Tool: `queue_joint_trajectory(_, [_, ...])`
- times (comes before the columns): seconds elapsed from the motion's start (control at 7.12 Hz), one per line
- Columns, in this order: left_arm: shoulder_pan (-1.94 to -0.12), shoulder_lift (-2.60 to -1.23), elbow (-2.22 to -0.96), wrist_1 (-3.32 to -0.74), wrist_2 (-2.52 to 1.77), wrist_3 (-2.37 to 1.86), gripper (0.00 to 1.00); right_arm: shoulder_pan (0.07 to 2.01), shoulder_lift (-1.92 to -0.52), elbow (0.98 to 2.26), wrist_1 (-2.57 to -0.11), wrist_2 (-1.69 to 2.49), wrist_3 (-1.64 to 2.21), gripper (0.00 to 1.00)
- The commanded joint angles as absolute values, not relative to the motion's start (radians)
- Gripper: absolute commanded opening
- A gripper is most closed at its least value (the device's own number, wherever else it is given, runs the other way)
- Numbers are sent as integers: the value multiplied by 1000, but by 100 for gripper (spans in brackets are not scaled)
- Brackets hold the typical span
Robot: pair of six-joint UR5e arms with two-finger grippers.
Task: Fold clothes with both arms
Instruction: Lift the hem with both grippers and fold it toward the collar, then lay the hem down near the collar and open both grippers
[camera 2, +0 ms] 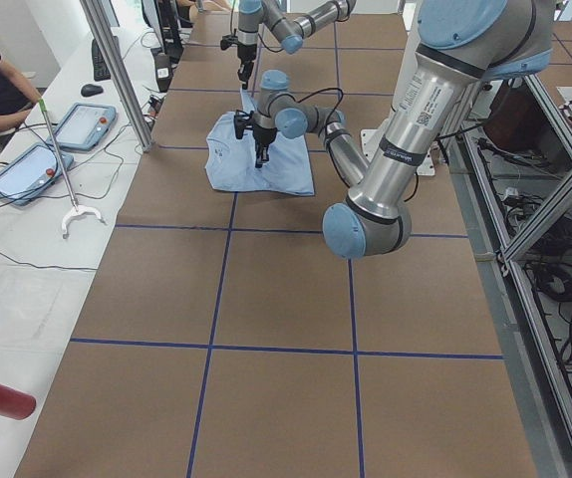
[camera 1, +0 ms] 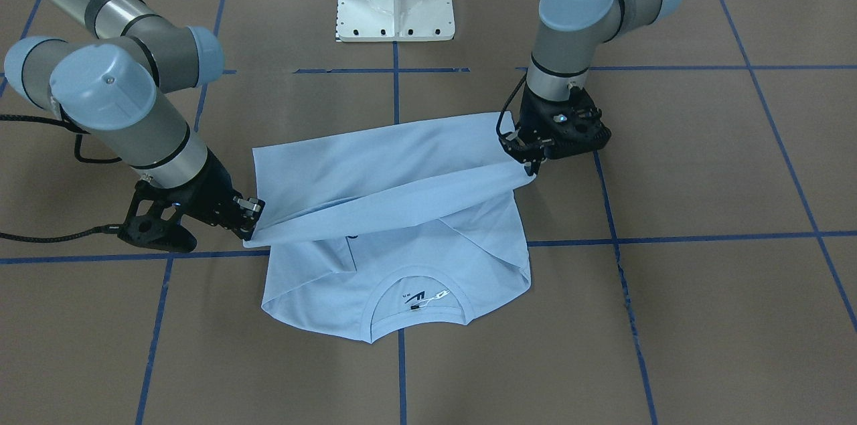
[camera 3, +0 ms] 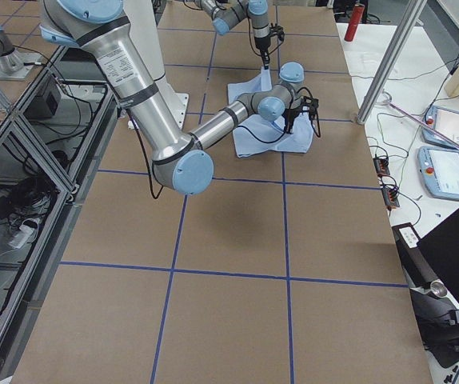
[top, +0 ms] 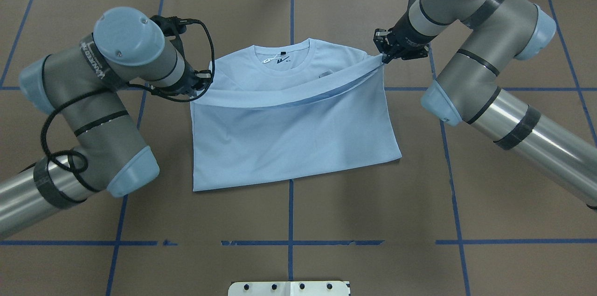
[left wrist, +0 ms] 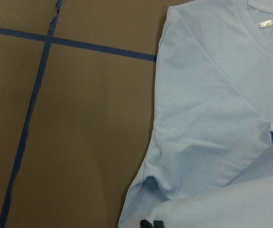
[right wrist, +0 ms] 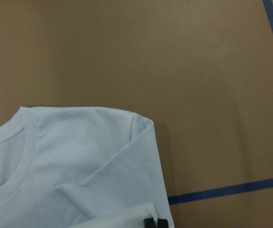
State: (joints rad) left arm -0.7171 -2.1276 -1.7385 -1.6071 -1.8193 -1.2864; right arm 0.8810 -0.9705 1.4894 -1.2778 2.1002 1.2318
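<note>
Closest in, at the jaws themselves, the left gripper (top: 204,80) has its fingers pressed together on one corner of the hem (top: 289,100) of the T-shirt (top: 294,142). The right gripper (top: 383,56) pinches the opposite corner the same way.

Between the two pairs of jaws the hem hangs in a shallow sag instead of a straight line, raised off the layer under it. I'd judge the cloth thin, soft and very light, with no stiffness of its own. It will go wherever the corners go and droop wherever it is not held.

Just below each set of jaws lies a shoulder with its sleeve (right wrist: 108,185) tucked inward. Behind the jaws, toward the robot, the body drapes down to a fold resting on the table (top: 326,221).

A little beyond the jaws the collar (top: 282,49) lies flat, well short of the table's far edge.

The hem corners look like the right place to hold. The doubled seam there gives the fingers something to bite, while a grip further in would let the corners flop. If the jaws draw closer together, the sag would likely deepen and set down as a wrinkle. If they pull too far apart, such a small pinch could slip. It isn't fragile, only floppy.
</note>
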Motion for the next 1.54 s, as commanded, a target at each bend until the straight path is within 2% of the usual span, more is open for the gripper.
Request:
queue_joint_trajectory(0.0, [-791,-2144,-1578,-1750,-1819,-1227,0,890,-921,1352,-1186,2091,1232,0])
queue_joint_trajectory(0.7, [-793,-2215,-1404,-1847,-1818,-1235,0,896,-838,1238,-1184,2069,1232,0])
queue_joint_trajectory(1.4, [-792,-2235,-1402,-1851,-1818,-1243,0,891,-838,1230,-1184,2052,1230,0])
